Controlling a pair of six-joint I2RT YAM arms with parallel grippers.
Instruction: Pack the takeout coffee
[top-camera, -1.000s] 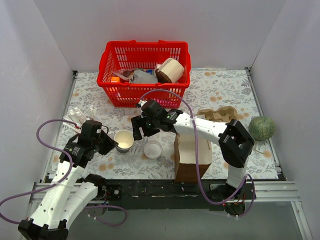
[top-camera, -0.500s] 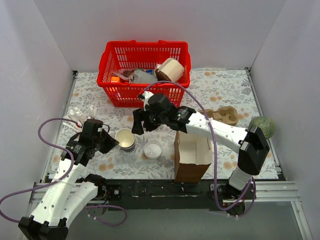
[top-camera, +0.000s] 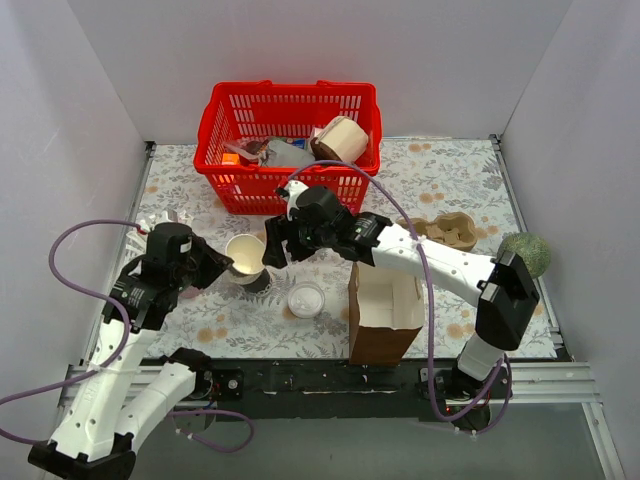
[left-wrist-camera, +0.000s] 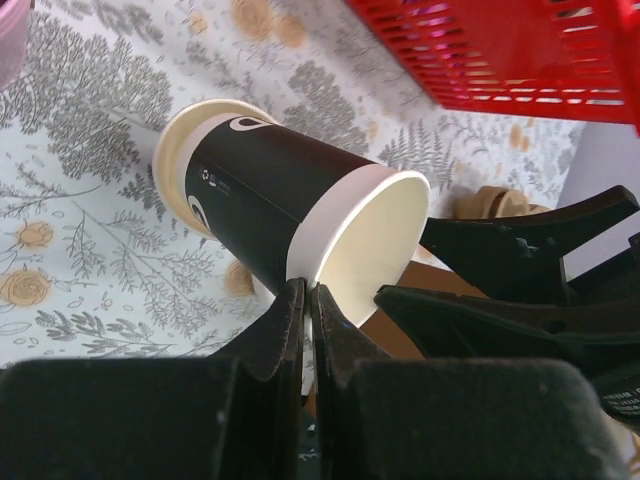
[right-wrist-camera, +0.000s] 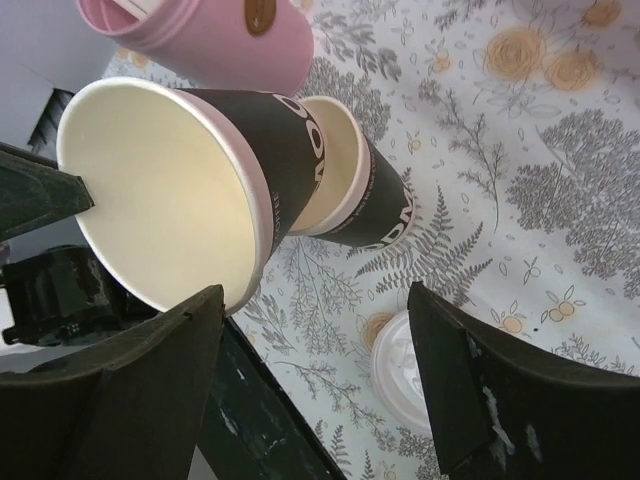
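Observation:
Two dark paper cups, cream inside, are nested without lids. My left gripper (top-camera: 224, 266) (left-wrist-camera: 308, 300) is shut on the white rim of the upper cup (top-camera: 245, 254) (left-wrist-camera: 280, 215) (right-wrist-camera: 150, 190), which tilts, its base still inside the lower cup (top-camera: 257, 283) (left-wrist-camera: 176, 160) (right-wrist-camera: 375, 205). The right gripper (top-camera: 277, 246) (right-wrist-camera: 315, 370) hangs open just right of the cups, holding nothing. A loose white lid (top-camera: 305, 298) (right-wrist-camera: 400, 365) lies on the cloth beneath it. The takeout coffee cups are in view: neither cup wears a lid.
An open brown paper bag (top-camera: 385, 318) stands at the front right. At the back is a red basket (top-camera: 212, 130) of goods. A cardboard cup carrier (top-camera: 447, 230) and a green melon (top-camera: 525, 255) lie right. A pink cup (right-wrist-camera: 200, 35) lies left.
My left gripper has risen and tipped the upper cup, its base still inside the lower one. The right arm raised its gripper just right of the cups.

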